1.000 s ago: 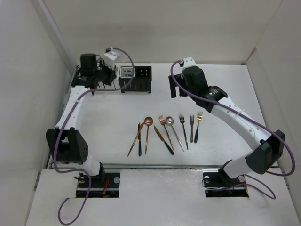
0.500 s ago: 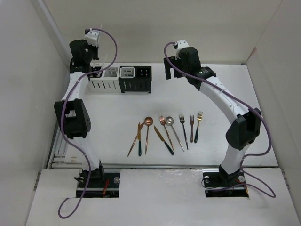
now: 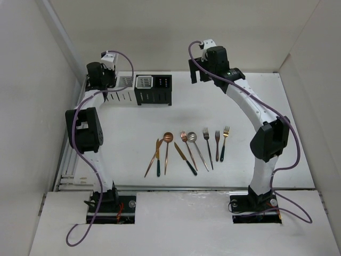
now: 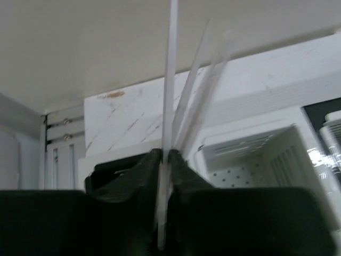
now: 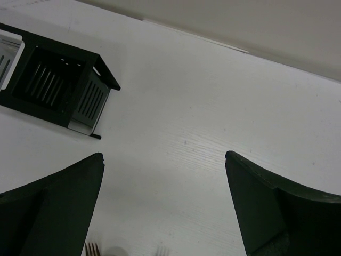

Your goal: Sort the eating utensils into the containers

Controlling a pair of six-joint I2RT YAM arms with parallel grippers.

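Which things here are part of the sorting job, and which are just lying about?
Job: chopsticks in the left gripper; cutlery row on the table; caddies.
Lying about: purple cables; enclosure walls.

utensils (image 3: 187,149) in a row mid-table, containers (image 3: 153,88) behind, far left

chopsticks (image 4: 171,80) blurred, tips cut off, seemingly several
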